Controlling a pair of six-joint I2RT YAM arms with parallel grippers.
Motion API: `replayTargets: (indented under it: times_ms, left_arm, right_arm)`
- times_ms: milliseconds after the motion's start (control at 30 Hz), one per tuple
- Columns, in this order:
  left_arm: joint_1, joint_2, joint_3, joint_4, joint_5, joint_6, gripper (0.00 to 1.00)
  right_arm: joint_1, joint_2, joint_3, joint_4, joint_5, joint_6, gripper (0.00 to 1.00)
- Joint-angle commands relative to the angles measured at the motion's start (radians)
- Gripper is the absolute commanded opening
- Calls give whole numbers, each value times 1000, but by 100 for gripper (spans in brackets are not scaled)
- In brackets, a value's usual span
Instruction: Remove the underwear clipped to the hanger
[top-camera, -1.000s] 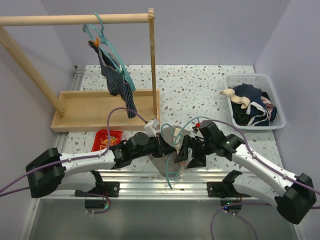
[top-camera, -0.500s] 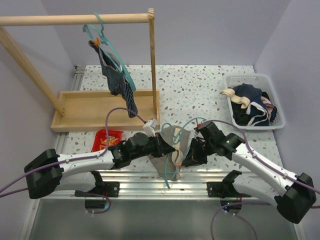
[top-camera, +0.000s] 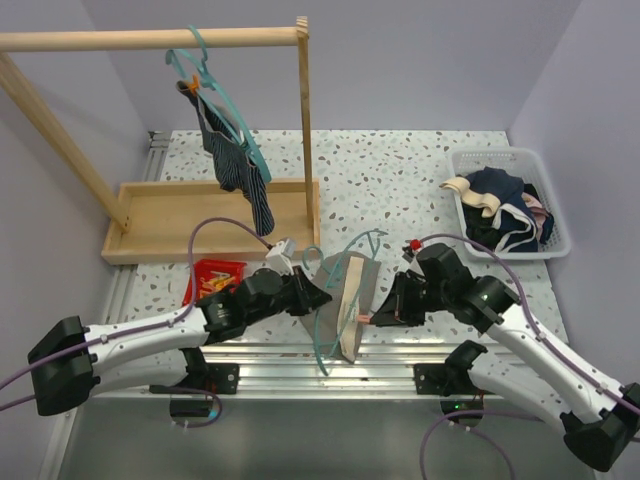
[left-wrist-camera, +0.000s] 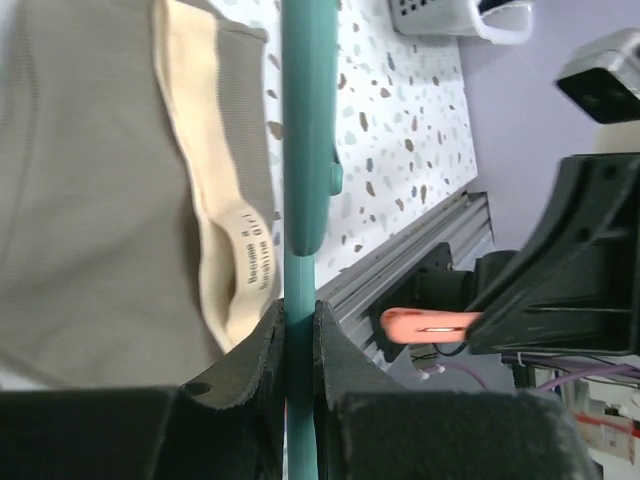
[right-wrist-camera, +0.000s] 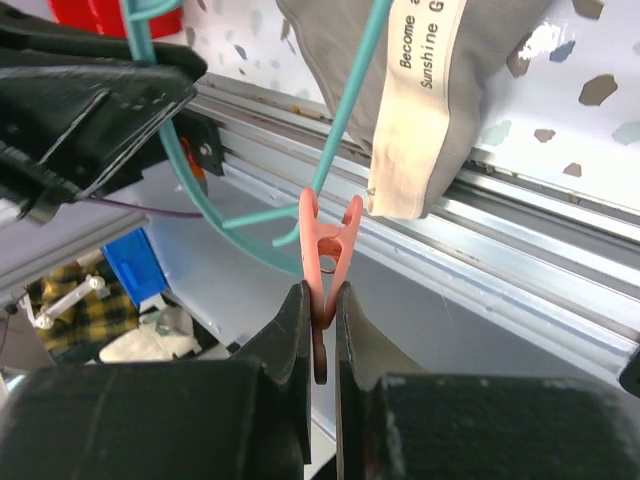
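A grey-beige underwear (top-camera: 352, 296) with a cream waistband lies on the table under a teal hanger (top-camera: 325, 330) held over the table's near edge. My left gripper (top-camera: 318, 293) is shut on that hanger's bar (left-wrist-camera: 300, 200), with the cloth (left-wrist-camera: 100, 180) to its left. My right gripper (top-camera: 385, 312) is shut on the tail of a pink clothespin (right-wrist-camera: 328, 250), whose tips are spread. The clothespin (left-wrist-camera: 430, 323) sits apart from the bar, to its right. The waistband (right-wrist-camera: 420, 130) lies just left of the clothespin. A navy striped underwear (top-camera: 235, 160) hangs from a second teal hanger (top-camera: 215, 85) on the wooden rail.
A white basket (top-camera: 556, 205) of clothes stands at the right. The wooden rack's tray (top-camera: 160, 215) and post (top-camera: 305, 130) are behind my left arm. A red box (top-camera: 213, 280) of pegs lies beside my left arm. The aluminium frame (top-camera: 390, 355) runs along the near edge.
My right gripper went from open to shut on the pink clothespin and rose slightly. The left arm shifted left with the hanger.
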Motion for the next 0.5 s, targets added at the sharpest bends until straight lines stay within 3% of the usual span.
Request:
replayTargets:
  times_ms: [0,200,400,433,467]
  left_arm:
    - [23,-70,-51,-91,-54,13,0]
    - [23,-147,-106,-97,18,25,0]
    - [21,-242,-99,-189,84,59,0]
    - [21,-288,-78,-239,81,71,0]
    - [21,-288,-77,-258,81,71,0]
  right_arm:
    - [-6,-48,28,8,60,11,0]
    - [-9,-1,89,-171,546,-11,0]
    - [-12,120,82,-37,651,-91,0]
    - [-14,168,103,-29,694,-117,14]
    - [-14,179,103,-29,694,-117,14]
